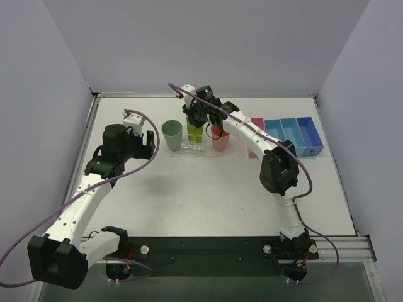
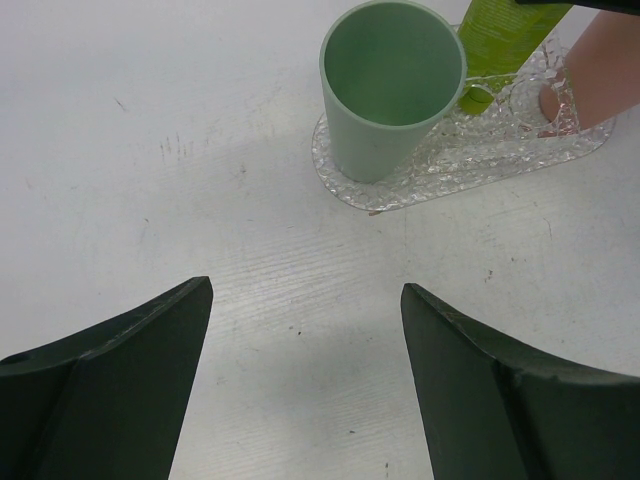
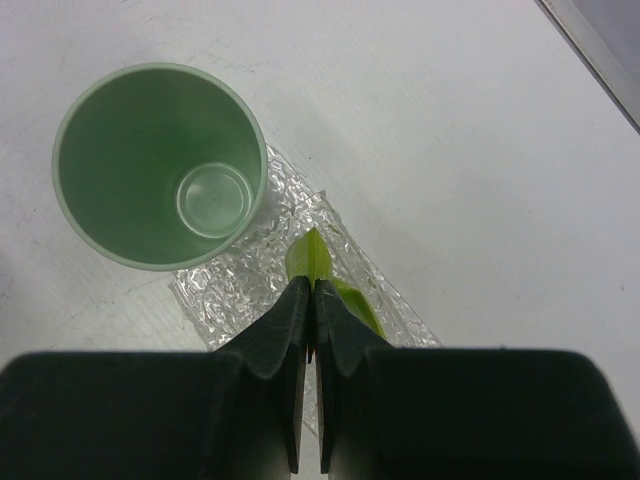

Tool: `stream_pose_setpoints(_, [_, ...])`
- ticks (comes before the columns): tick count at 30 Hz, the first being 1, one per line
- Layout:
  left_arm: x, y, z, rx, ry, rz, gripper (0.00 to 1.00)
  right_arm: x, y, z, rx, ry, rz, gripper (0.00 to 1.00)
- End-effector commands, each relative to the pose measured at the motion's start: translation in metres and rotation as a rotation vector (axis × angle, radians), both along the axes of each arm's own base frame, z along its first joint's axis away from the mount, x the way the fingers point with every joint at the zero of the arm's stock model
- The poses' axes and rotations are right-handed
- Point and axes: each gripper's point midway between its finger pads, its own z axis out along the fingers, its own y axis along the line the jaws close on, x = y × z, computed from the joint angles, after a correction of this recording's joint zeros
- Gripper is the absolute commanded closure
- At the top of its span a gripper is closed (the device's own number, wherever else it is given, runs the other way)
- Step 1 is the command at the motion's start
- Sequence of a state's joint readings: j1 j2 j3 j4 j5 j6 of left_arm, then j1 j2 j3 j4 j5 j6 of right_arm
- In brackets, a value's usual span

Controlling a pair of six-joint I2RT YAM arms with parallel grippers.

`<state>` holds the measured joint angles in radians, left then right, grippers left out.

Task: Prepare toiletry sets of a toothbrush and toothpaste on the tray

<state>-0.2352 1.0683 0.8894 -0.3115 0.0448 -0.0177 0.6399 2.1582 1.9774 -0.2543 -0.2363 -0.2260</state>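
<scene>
Lime-green flat squeeze tube (image 3: 312, 255) was pinched in the right gripper (image 3: 312, 300), the two dark fingers (image 3: 285, 380) pressed nearly together with just the thin end of the tube between them. From the right wrist view the tube poked out past the fingertips, over the clear bumpy oblong plastic tray (image 3: 240, 290). In the left wrist view it hung pretty much upright with its lower end down at the tray surface, but honestly I couldn't tell if it was resting there or just above it.

On the tray, a pale green plastic cup (image 3: 160, 165) stood at the left end, open side up, nothing in it that I could see. A salmon plastic cup (image 2: 600, 70) sat at the other end, and the tube came down between the two, just beside the green one.

Meanwhile the left gripper (image 2: 305, 340) was spread wide with nothing in it, fingers (image 2: 130, 380) well apart, over the white table (image 2: 150, 150) near the tray's left end and pointed toward the green cup.

Off to the right of the tray in the top view were a pink rectangular bin (image 1: 257, 121) and, right beside it, a blue rectangular bin (image 1: 296, 135), with the right arm reaching across the pink one.
</scene>
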Motion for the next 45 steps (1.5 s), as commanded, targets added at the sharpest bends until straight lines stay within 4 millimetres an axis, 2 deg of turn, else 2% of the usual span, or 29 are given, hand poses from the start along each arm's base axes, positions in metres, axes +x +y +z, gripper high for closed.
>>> stream_pose_setpoints(1, [0.007,-0.003,0.026,-0.009,-0.067,-0.007,0.13,0.011,0.006,0.026,0.055,-0.051,0.001,0.98])
stream_pose_setpoints(7, [0.007,-0.003,0.026,-0.009,-0.067,-0.007,0.13,0.011,0.005,0.026,0.056,-0.048,-0.003,0.88])
stream_pose_setpoints(20, [0.007,-0.002,0.026,-0.007,-0.069,-0.005,0.13,0.007,0.007,0.041,0.089,-0.055,0.008,0.75])
stream_pose_setpoints(23, [0.006,-0.002,0.027,-0.010,-0.072,-0.006,0.13,0.000,0.010,0.048,0.110,-0.052,0.025,0.71])
stream_pose_setpoints(31, [0.007,-0.003,0.028,-0.011,-0.073,-0.005,0.13,-0.013,0.006,0.085,0.163,-0.089,0.034,0.57])
stream_pose_setpoints(32, [0.007,-0.002,0.028,-0.013,-0.074,-0.003,0.13,-0.015,0.003,0.083,0.159,-0.084,0.030,0.55])
stream_pose_setpoints(33, [0.007,-0.003,0.028,-0.015,-0.075,-0.003,0.13,-0.019,0.001,0.093,0.171,-0.097,0.031,0.53])
stream_pose_setpoints(37, [0.007,-0.004,0.032,-0.033,-0.087,-0.004,0.13,-0.033,-0.010,0.103,0.176,-0.103,0.026,0.50])
stream_pose_setpoints(38, [0.007,-0.006,0.032,-0.042,-0.086,-0.006,0.13,-0.038,-0.017,0.114,0.184,-0.121,0.017,0.50])
stream_pose_setpoints(39, [0.008,-0.006,0.034,-0.047,-0.093,-0.005,0.13,-0.042,-0.023,0.105,0.170,-0.101,0.011,0.50])
stream_pose_setpoints(40, [0.007,-0.007,0.035,-0.053,-0.094,-0.010,0.13,-0.046,-0.027,0.106,0.170,-0.100,0.005,0.50])
stream_pose_setpoints(41, [0.007,-0.007,0.036,-0.062,-0.098,-0.007,0.13,-0.052,-0.036,0.120,0.191,-0.115,-0.009,0.50])
stream_pose_setpoints(42, [0.008,-0.008,0.037,-0.069,-0.102,-0.008,0.13,-0.058,-0.043,0.108,0.178,-0.088,-0.020,0.50])
stream_pose_setpoints(45, [0.007,-0.008,0.040,-0.090,-0.113,-0.004,0.13,-0.071,-0.069,0.124,0.212,-0.093,-0.069,0.50])
